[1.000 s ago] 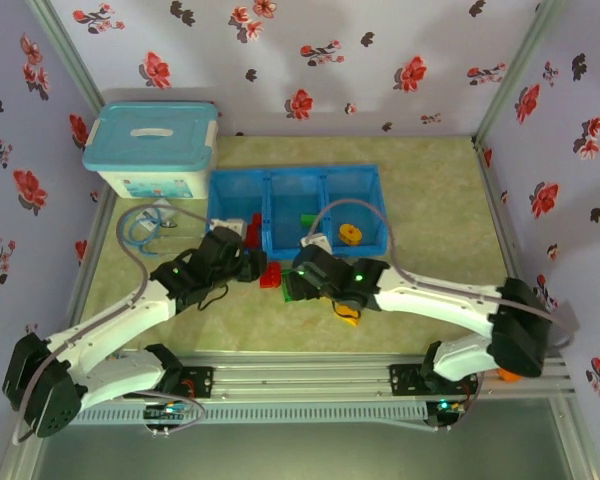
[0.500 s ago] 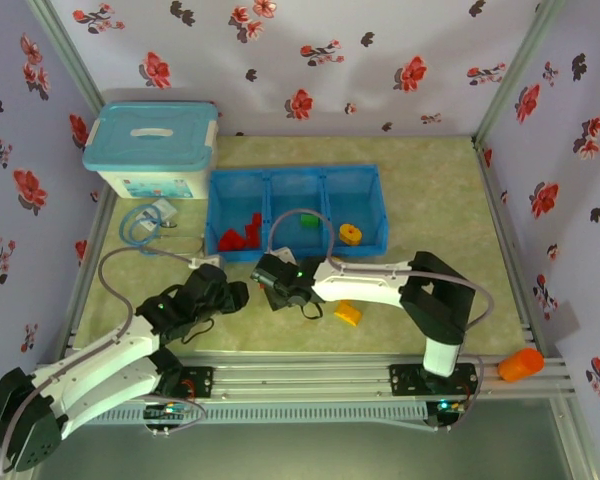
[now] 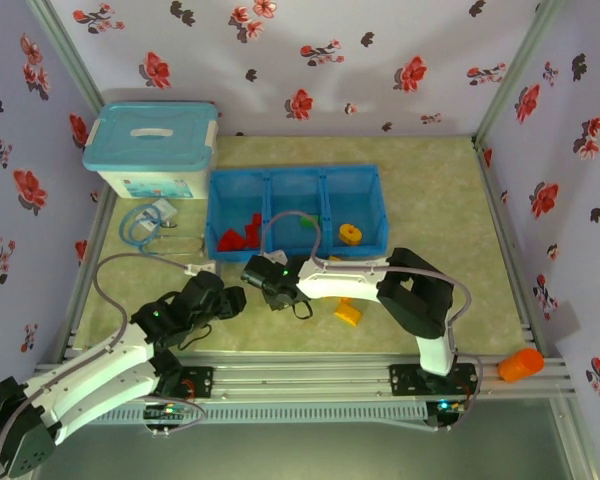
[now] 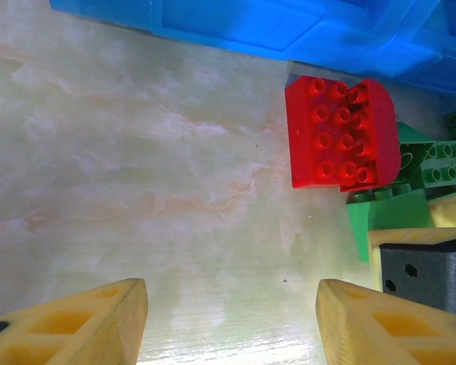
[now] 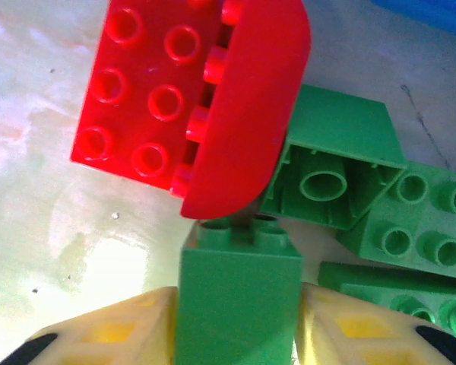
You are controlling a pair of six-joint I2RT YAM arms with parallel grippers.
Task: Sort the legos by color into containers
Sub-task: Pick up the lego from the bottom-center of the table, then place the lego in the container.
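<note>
Top: bins [image 3: 378,205] stood mid-table, red bricks [image 3: 240,238] in the left one, white box [image 3: 155,150] behind-left, yellow brick [image 3: 348,314] loose in front. Left wrist: left gripper [image 4: 232,319] gaped over bare table [image 4: 137,190]; red brick [image 4: 340,133] just beside the bin wall. Right wrist: right gripper [image 5: 239,323] clamped a green brick [image 5: 239,277], red brick hard against its studded end, more green bricks [image 5: 410,243] crowding right.

Bright, even light with soft shadows; glare whitens the table [image 4: 213,327] in slightly blurred wrist views.

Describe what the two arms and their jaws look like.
The left arm and right arm are white shells with black joint housings, each with a small green light and a grey cable looping from the wrist. Their jaws are yellow-orange plastic wedges with hollow cells.
</note>
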